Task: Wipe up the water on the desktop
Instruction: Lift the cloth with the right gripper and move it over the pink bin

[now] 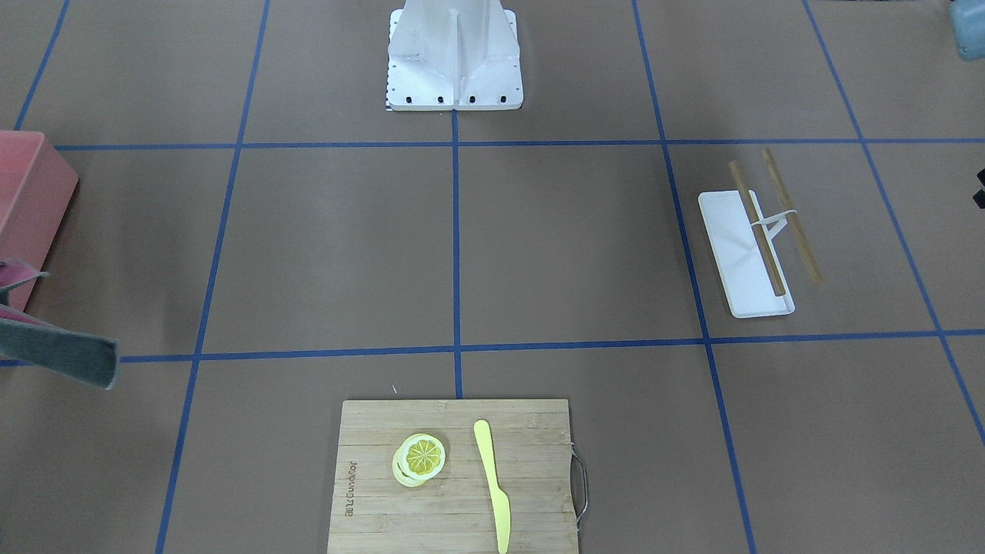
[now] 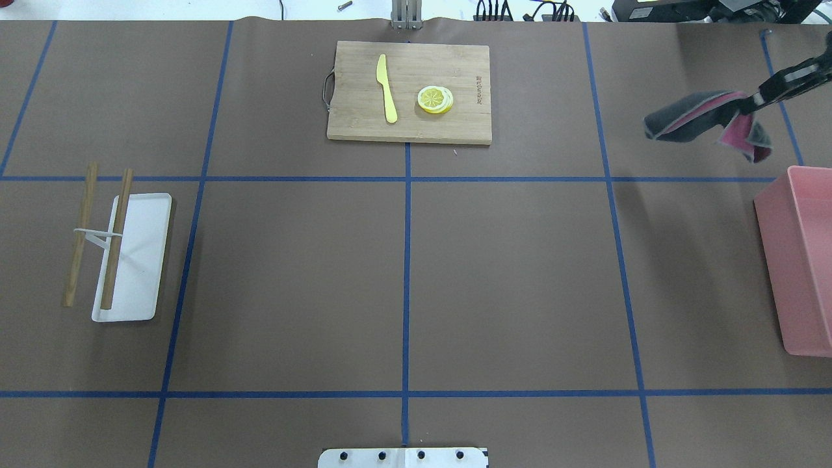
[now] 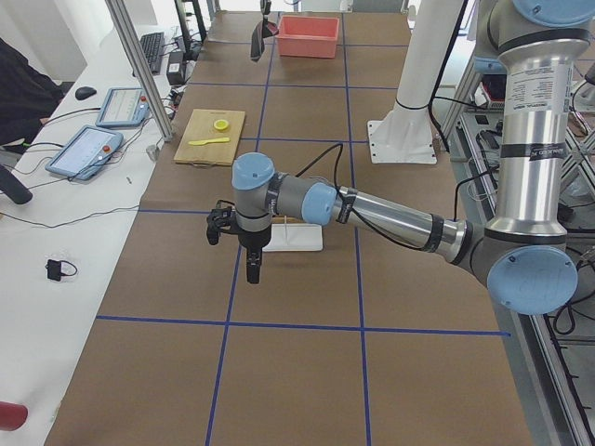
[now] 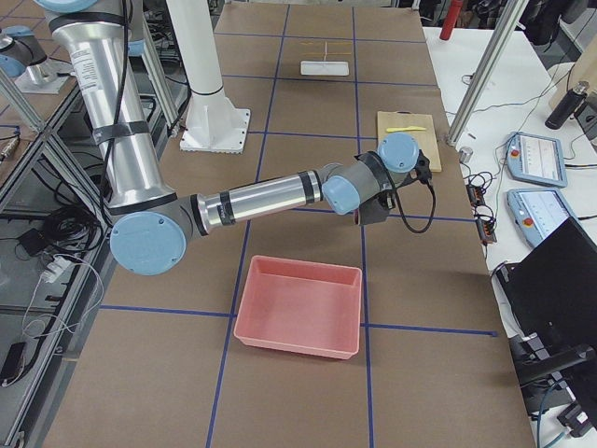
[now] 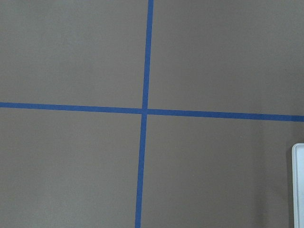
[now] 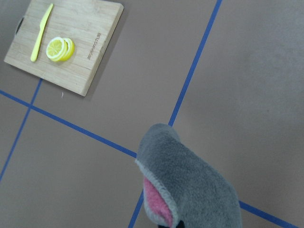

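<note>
The desktop [image 2: 520,273] is a matte brown surface crossed by blue tape lines; no water shows on it in any view. At the far right of the overhead view my right gripper [image 2: 757,99] is shut on a grey and pink cloth [image 2: 695,117] and holds it in the air. From the right wrist the cloth [image 6: 190,185] hangs over a tape crossing. My left gripper [image 3: 253,271] shows only in the exterior left view, high over the desktop. It is open.
A pink bin [image 2: 803,260] stands at the right edge, near the cloth. The bamboo cutting board [image 2: 409,91] at the far middle carries a yellow knife [image 2: 387,88] and lemon slices [image 2: 435,99]. Two wooden sticks [image 2: 78,240] lie across the white tray [image 2: 140,260].
</note>
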{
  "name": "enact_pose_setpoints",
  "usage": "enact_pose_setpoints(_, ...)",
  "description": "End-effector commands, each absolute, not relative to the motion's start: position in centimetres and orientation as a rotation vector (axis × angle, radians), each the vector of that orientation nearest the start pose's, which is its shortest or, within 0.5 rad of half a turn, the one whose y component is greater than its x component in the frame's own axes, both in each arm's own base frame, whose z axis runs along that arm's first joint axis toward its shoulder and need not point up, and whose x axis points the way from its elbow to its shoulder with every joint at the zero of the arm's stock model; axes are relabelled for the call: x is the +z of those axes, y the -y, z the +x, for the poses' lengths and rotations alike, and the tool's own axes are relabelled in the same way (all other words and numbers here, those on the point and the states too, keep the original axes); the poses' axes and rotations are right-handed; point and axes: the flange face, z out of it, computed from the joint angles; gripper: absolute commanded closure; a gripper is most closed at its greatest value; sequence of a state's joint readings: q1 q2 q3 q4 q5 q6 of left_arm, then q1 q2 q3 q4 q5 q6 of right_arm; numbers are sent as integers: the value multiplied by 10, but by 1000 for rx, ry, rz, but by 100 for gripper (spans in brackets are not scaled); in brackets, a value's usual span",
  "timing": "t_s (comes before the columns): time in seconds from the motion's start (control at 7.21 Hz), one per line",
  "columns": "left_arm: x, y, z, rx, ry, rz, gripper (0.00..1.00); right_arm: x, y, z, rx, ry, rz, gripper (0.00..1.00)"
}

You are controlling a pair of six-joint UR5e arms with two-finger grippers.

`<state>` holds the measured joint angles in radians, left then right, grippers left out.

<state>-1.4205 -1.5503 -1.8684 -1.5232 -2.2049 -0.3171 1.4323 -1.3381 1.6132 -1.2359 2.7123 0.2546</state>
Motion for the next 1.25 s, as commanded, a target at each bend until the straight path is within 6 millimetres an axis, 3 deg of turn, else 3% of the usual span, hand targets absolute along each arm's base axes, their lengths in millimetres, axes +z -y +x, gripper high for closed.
enact_pose_setpoints(0.0, 537, 489, -2, -87, -666, 70, 2, 471, 531, 41, -124, 1228, 340, 100)
enact_pose_setpoints(0.28, 538, 487, -3, -88, -665, 67, 2, 551, 472, 67, -137, 1120, 365, 100)
enact_pose_setpoints(0.56, 538, 486, -4, -88, -665, 69, 2, 617, 430, 75, -211, 905, 360, 100)
enact_pose_setpoints(0.83, 536, 485, -4, -87, -667, 71, 2, 633, 423, 80, -270, 794, 258, 100)
enact_pose_setpoints(1.11, 536, 486, -4, -88, -668, 72, 2, 608, 432, 88, -257, 752, 180, 100)
